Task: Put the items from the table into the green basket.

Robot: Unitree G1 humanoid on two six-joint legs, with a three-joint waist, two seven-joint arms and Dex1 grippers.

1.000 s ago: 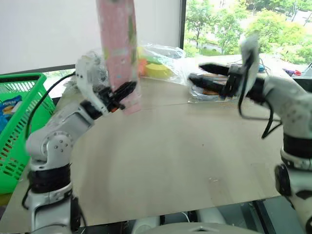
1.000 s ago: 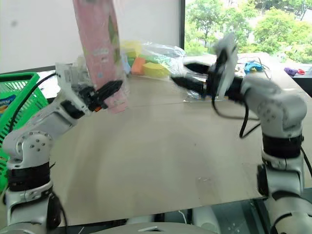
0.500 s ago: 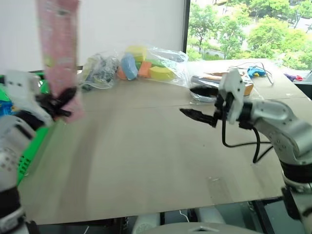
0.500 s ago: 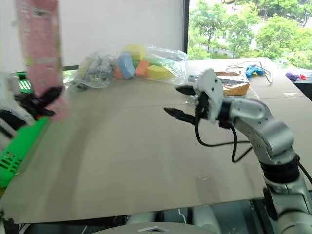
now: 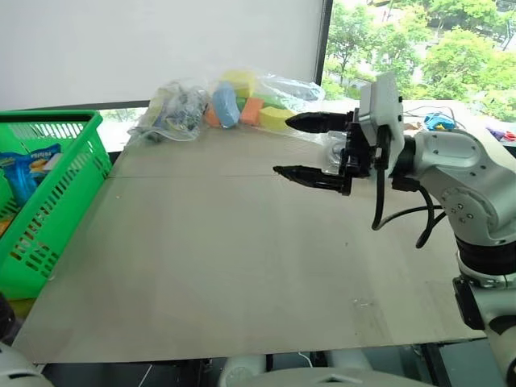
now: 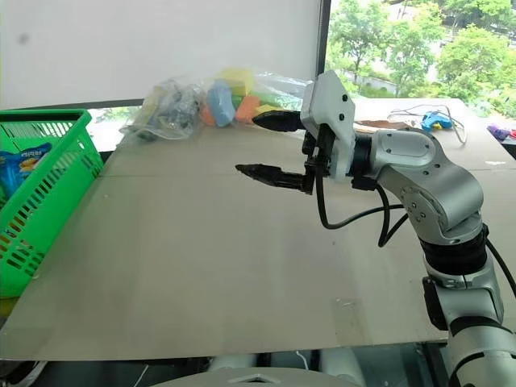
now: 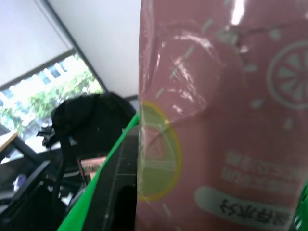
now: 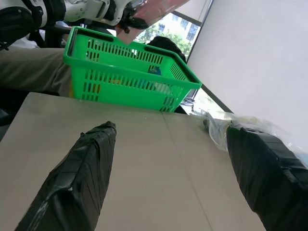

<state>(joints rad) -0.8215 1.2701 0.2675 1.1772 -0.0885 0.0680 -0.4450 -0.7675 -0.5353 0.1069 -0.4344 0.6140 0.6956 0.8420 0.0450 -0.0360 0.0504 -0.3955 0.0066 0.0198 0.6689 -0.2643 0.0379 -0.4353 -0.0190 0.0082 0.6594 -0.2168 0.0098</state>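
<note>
The left gripper (image 8: 126,21) hangs above the green basket (image 8: 130,72), fingers around the long pink carton (image 7: 216,120) — better lowered inside the rim before release. The right gripper (image 5: 310,148) hovers spread and empty over the table (image 5: 242,266). The basket already holds a blue packet (image 5: 32,165) — bagged foam blocks (image 5: 242,101) wait on the table's far edge.

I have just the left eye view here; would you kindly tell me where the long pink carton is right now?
Observer: The right wrist view has the long pink carton raised above the rim of the bright green lattice plastic basket, next to the left gripper.
Operator: Thank you. Has it gone inside the basket?
Observer: It looks not; the left wrist view has the carton close in front of the camera, with the basket's solid green rim just behind it.
</note>
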